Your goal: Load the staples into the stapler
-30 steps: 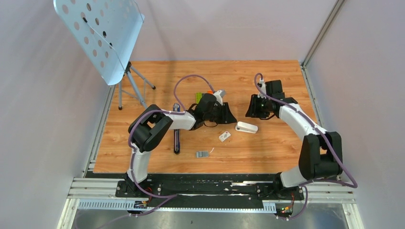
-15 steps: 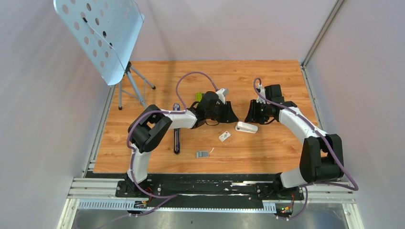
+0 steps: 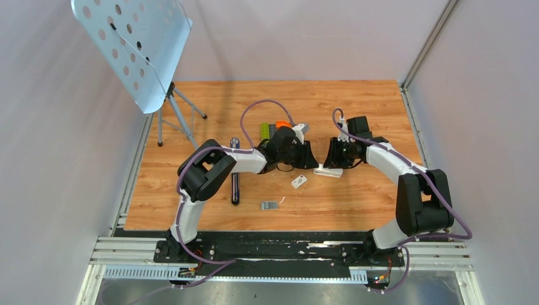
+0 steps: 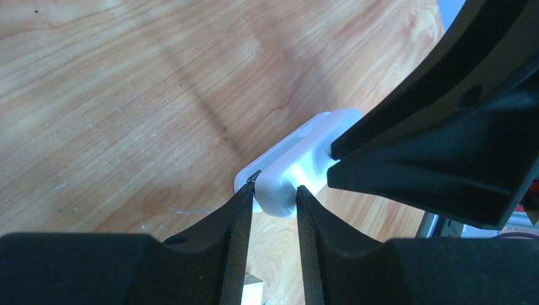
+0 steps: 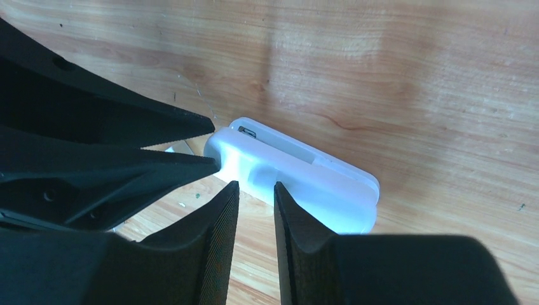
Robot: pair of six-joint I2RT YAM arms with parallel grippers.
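Left gripper [image 4: 272,190] and right gripper [image 5: 254,185], both narrowly parted, empty, at one end of white stapler.

The white rounded plastic stapler [image 5: 305,184], just ahead of the right gripper's [image 5: 255,185] matt black plastic fingers [image 5: 210,241], looks smooth and glossy. The orange-brown wooden tabletop [image 5: 413,82] under it shows grain and fine scratches.

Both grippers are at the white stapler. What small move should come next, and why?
Probably close the left gripper gently on the white stapler. The stapler's rounded end sits between its fingertips, which look open. The right gripper, also open, points at the stapler's side, so a firm hold from the left would steady the stapler for it.
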